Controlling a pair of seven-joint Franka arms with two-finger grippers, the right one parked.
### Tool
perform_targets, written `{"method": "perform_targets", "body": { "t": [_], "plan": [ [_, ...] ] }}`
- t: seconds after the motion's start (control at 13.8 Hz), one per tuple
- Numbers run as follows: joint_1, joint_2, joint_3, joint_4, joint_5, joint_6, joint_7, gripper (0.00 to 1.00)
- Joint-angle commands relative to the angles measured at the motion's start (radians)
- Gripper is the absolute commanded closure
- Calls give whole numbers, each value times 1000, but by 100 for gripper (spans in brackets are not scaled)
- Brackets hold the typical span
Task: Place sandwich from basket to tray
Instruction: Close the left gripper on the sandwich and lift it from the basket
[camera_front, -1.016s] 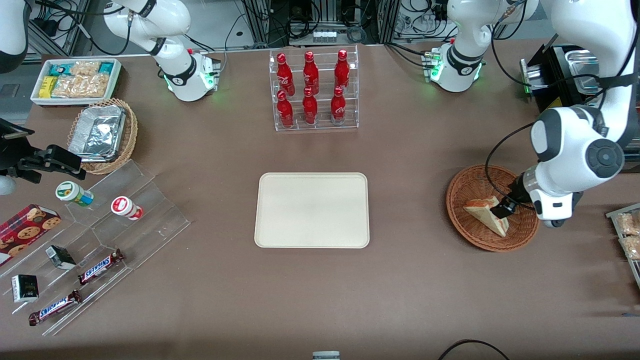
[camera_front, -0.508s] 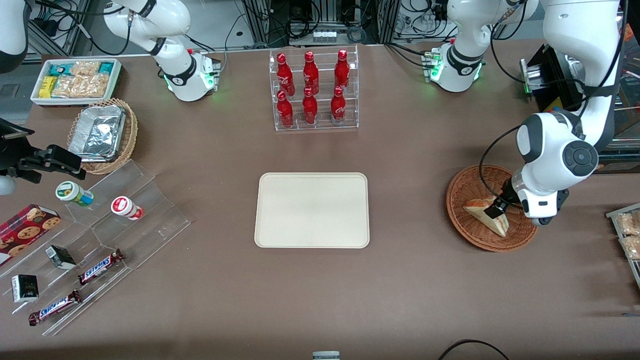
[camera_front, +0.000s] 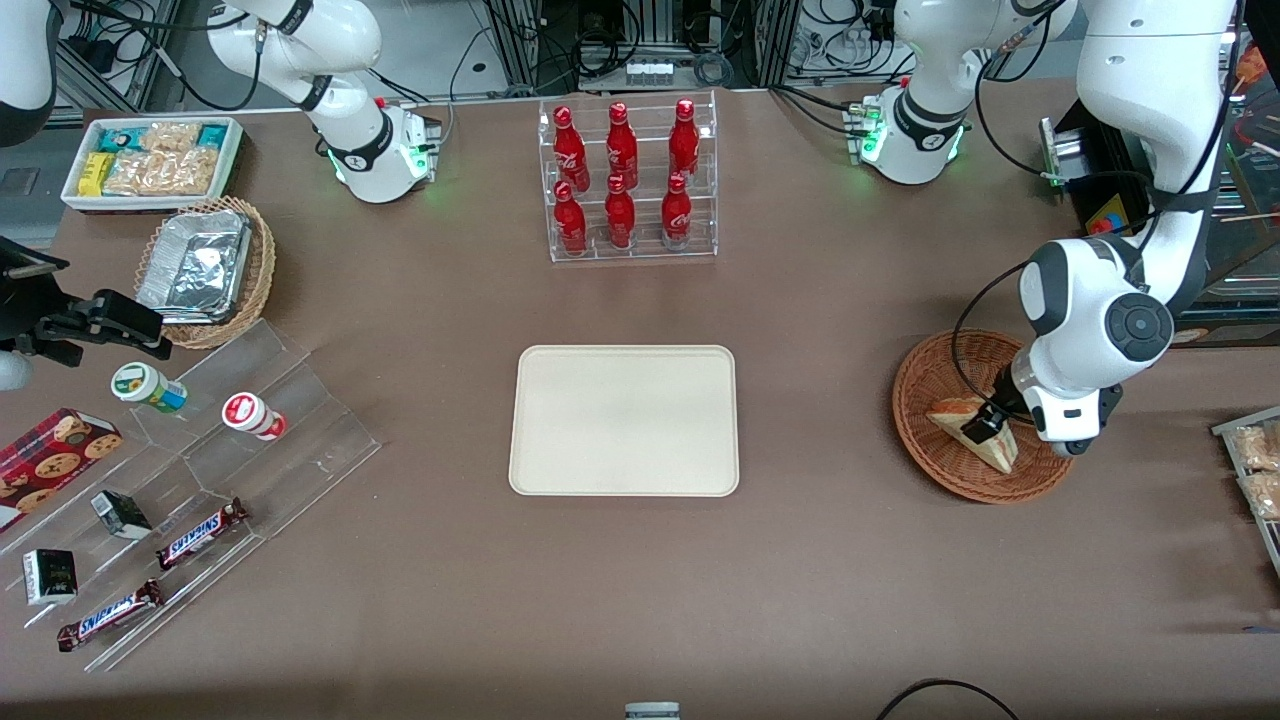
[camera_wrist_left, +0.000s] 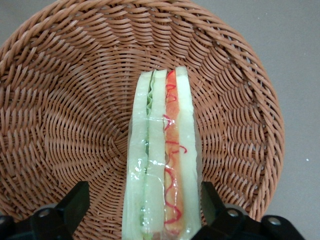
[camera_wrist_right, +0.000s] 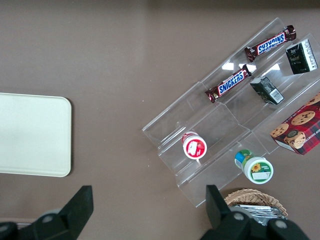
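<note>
The left arm's black two-finger gripper (camera_front: 985, 422) is down inside the round reddish-brown woven wicker basket (camera_front: 925, 385), which sits toward the working arm's end of the brown table (camera_front: 850, 580), well apart from the flat cream-beige rectangular tray (camera_front: 624, 420) at the table's middle. Its fingers (camera_wrist_left: 75, 202) stand spread on either side of the plastic-wrapped triangular white-bread sandwich (camera_wrist_left: 162, 160) with red and green filling, which lies in the basket; one finger is clear of the wrap, the other is just beside it, and contact there cannot be told
</note>
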Motion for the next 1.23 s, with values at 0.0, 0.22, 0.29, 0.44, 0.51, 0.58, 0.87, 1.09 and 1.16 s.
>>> {"method": "perform_targets", "body": {
  "t": [0.0,0.22,0.29,0.44,0.51,0.58,0.87,1.09,1.16],
  "plan": [
    [-10,8,0,-3,20,23,-44,42],
    [-25,12,2,-2,17,21,-46,73],
    [-24,9,2,-2,20,20,-44,76],
    [-27,0,2,4,22,6,-40,76],
    [-30,-20,2,9,22,-18,-37,76],
    [-40,-41,2,27,28,-76,-35,76],
    [-123,-101,2,189,73,-405,-41,76],
    [-198,-142,0,239,73,-483,-41,76],
    [-227,-152,-3,250,71,-486,-43,76]
  ]
}}
